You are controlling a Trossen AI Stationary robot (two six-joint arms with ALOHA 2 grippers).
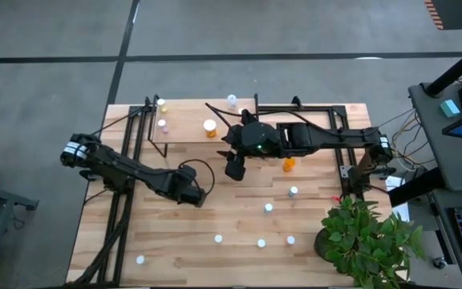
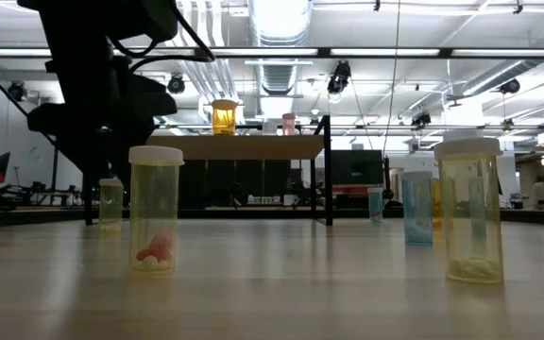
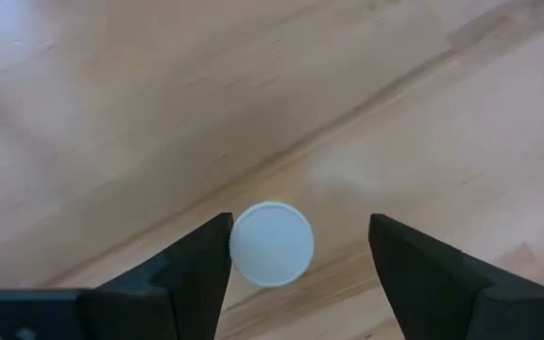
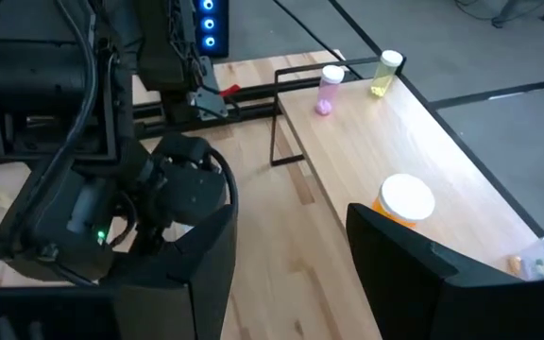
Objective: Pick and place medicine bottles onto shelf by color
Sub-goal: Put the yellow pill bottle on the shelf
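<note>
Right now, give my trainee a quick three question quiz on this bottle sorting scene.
1. True or false: the left gripper is shut on a bottle.
2. What colour is the bottle on the shelf nearest the right gripper? A pink, B orange, C blue.
3. Fill in: looking straight down, the left gripper's open fingers have a white ___ between them.

Key: 1 false, the fingers stand open around the white cap. 2 B. 3 cap.

Capped bottles, orange (image 1: 210, 127), pink (image 1: 163, 124) and yellow (image 1: 162, 103) among them, are stood upright on the shelf (image 1: 184, 133); others (image 1: 269, 208) are scattered across the table.
</note>
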